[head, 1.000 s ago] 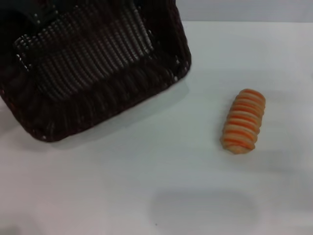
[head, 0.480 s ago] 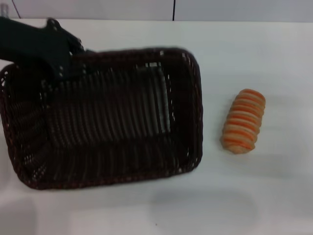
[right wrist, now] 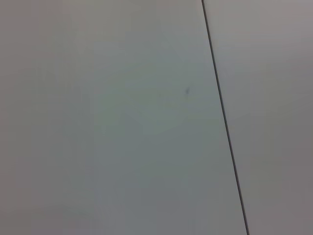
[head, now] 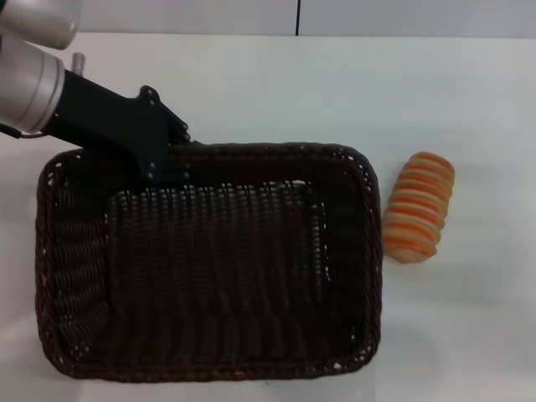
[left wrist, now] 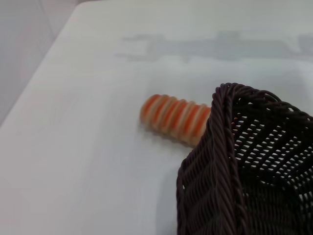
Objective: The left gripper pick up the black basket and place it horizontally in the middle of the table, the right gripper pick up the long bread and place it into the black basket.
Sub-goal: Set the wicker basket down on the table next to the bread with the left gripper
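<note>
Left hand (head: 159, 163): black claw on a silver-grey arm, reaching in from the far left corner of the black basket (head: 209, 268). Its tip sits on the basket's far rim, near that left corner. The fingers merge with the dark wicker, but they pinch the rim.

Black basket: large, rectangular, dark woven wicker with a braided rim and sloped openwork sides. Mouth faces up, long side running left to right across the white tabletop (head: 276, 92). Interior shows only weave. Whether its base is fully down on the tabletop cannot be judged from above. In the left wrist view one rim corner of the basket (left wrist: 244, 161) fills the foreground.

Long bread (head: 418, 208): small ridged loaf, pale tan with orange-brown bands, lying on the tabletop just beside the basket's right-hand short wall, outside it. Its length runs roughly along that wall, slightly tilted. A thin strip of white shows between loaf and rim from above. From the left wrist view the bread (left wrist: 175, 117) lies just past the basket corner, one end hidden behind the rim.

Right hand: not seen anywhere. Its wrist camera shows only a plain pale surface crossed by one thin dark seam (right wrist: 222, 117).
</note>
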